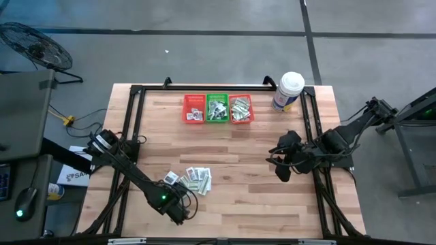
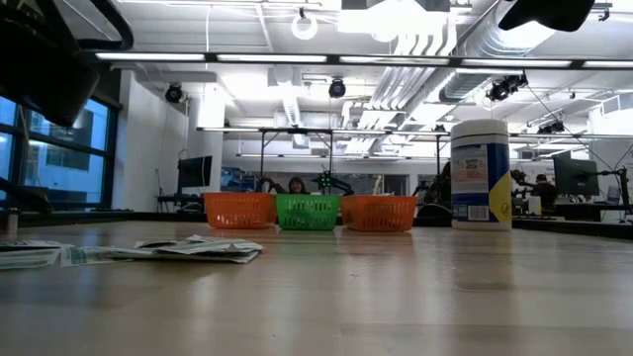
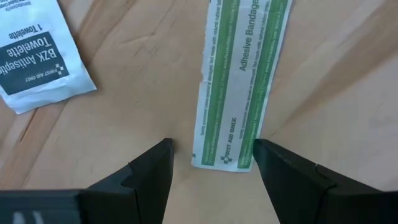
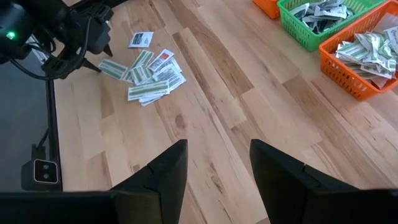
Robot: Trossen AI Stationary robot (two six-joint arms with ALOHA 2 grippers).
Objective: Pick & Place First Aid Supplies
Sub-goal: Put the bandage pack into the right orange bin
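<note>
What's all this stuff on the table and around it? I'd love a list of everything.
loose packets: a small pile, white and green-and-white, near edge of the table, left of centre
bandage strip: one, green-and-white, flat on the wood just ahead of the left end effector
towelette packet: one, white with dark print, beside that strip
baskets: three, red, green, red, in a row at the far edge, all holding packets
tub: one, white with blue label, far right corner
table: one, light wood
fan: one, dark, on the floor far left
left end effector: open, over the pile
right end effector: open, above bare wood at the right

Matt paper packets (image 1: 194,180) on smooth wooden table (image 1: 259,197).
</note>
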